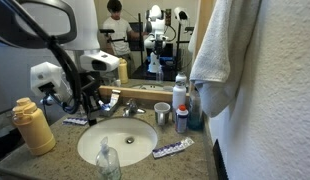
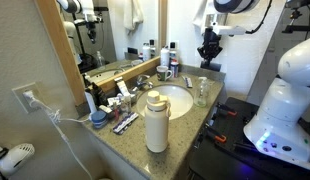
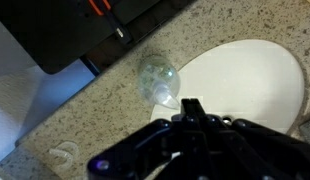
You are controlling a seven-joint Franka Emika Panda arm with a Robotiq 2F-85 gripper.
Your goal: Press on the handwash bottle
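Observation:
The handwash bottle (image 1: pixel 108 160) is small, clear and has a narrow pump head. It stands on the granite counter at the sink's front rim, and shows in both exterior views (image 2: pixel 201 92). In the wrist view it is seen from above (image 3: pixel 158 80), with its pump nozzle pointing toward the basin. My gripper (image 2: pixel 209 63) hangs in the air above the bottle and a little to one side, not touching it. In the wrist view its fingers (image 3: pixel 191 106) are pressed together and hold nothing. It also shows in an exterior view (image 1: pixel 85 100).
A large mustard-yellow bottle (image 1: pixel 33 125) (image 2: pixel 156 122) stands on the counter corner. The white sink (image 1: pixel 117 140) has a faucet (image 1: pixel 130 108) behind it. A white can with a red top (image 1: pixel 179 95), a cup (image 1: pixel 162 115), a tube (image 1: pixel 173 149) and a hanging towel (image 1: pixel 223 50) are nearby.

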